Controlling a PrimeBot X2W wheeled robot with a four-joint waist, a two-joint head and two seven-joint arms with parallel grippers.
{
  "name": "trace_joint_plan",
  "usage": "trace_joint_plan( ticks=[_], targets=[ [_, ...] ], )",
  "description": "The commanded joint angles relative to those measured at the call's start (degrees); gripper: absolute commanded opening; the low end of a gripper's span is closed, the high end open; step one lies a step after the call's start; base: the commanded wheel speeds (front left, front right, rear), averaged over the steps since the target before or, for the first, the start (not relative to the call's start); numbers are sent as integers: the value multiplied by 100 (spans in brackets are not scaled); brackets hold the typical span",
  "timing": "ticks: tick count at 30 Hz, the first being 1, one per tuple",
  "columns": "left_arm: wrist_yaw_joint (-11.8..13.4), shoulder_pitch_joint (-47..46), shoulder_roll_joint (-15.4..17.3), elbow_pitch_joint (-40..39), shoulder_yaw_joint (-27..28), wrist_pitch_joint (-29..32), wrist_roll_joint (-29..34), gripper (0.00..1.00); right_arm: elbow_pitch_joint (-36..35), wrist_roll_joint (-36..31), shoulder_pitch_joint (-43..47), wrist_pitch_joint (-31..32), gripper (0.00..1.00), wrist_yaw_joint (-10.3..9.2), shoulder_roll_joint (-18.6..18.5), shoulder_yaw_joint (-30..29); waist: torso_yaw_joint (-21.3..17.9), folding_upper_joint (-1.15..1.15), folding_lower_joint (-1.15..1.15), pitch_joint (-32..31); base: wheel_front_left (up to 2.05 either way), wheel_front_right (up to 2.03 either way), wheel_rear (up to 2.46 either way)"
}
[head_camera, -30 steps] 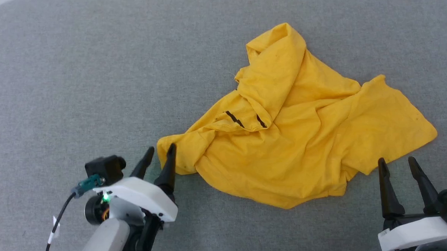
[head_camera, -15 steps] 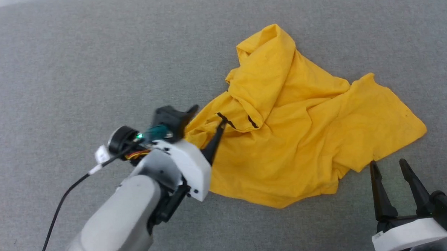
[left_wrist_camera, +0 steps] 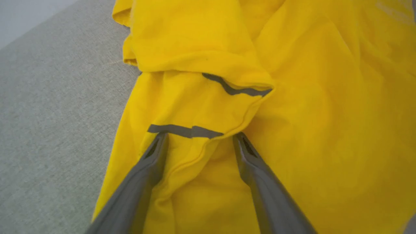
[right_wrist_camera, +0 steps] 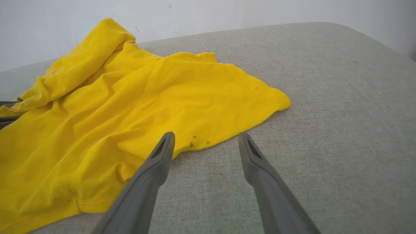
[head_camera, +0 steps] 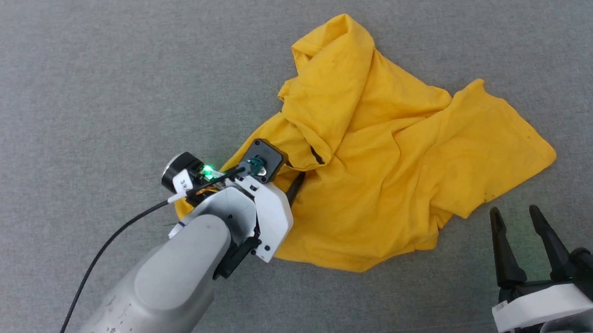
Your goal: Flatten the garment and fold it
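The garment (head_camera: 381,148), a mustard-yellow T-shirt, lies crumpled on the grey surface with its folds piled toward the far side. Short dark marks show at a folded-over edge (left_wrist_camera: 234,89). My left gripper (head_camera: 291,179) is over the garment's left part, largely hidden under its own wrist. In the left wrist view the left gripper (left_wrist_camera: 200,138) is open, its fingers straddling a seamed fold of the garment (left_wrist_camera: 308,113); whether they touch the cloth I cannot tell. My right gripper (head_camera: 514,214) stands open over bare surface, just off the garment's near right edge (right_wrist_camera: 208,143).
The grey padded surface (head_camera: 98,95) spreads wide to the left and beyond the garment. Its rounded far edge meets a pale wall (right_wrist_camera: 195,13). A black cable (head_camera: 109,239) trails from my left wrist.
My left arm has swung from the garment's near left corner up and right over the cloth, and its jaws have spread wider. The camera has shifted slightly. The right gripper has held still.
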Motion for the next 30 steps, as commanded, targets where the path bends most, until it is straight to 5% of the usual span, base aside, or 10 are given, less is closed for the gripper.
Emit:
trace_joint_plan(
  ticks=[1, 2, 3, 4, 14, 26, 28, 29, 30],
  targets=[
    [-45, -111, -62, 105, 32, -127, -39, 100, 7, 46, -77, -40, 100, -6, 12, 8, -28, 0, -1, 26, 0, 0, 0],
    [-42, -133, -99, 156, 64, -232, -58, 45, 13, 45, -83, -44, 100, -6, 12, 3, -31, 0, -1, 28, 0, 0, 0],
    [-48, -149, -146, 188, 107, -348, -100, 45, 16, 44, -87, -48, 100, -6, 12, -6, -30, 0, -1, 28, 0, 0, 0],
    [-53, -165, -191, 209, 154, -461, -145, 0, 18, 43, -85, -52, 100, -6, 12, -21, -25, 0, -1, 25, 0, 0, 0],
    [-99, -296, -472, 71, 969, -941, -1084, 0, 11, 18, -71, -64, 100, -6, 12, -79, 57, 0, -1, 36, 0, 0, 0],
    [654, -764, -186, 1383, 2189, -1563, -1569, 2, -109, -67, -232, 0, 100, -6, 12, -24, -82, 0, -1, 669, 0, 0, 0],
    [669, -838, -239, 1667, 2233, -1605, -1615, 24, -117, -75, -284, 2, 100, -6, 12, 6, -118, 0, -1, 767, 0, 0, 0],
    [657, -879, -268, 1785, 2234, -1626, -1624, 45, -120, -77, -307, -1, 100, -6, 12, 9, -124, 0, -1, 805, 0, 0, 0],
    [639, -926, -293, 1884, 2233, -1668, -1624, 100, -121, -78, -329, -3, 100, -6, 12, 4, -122, 0, -1, 835, 0, 0, 0]
  ],
)
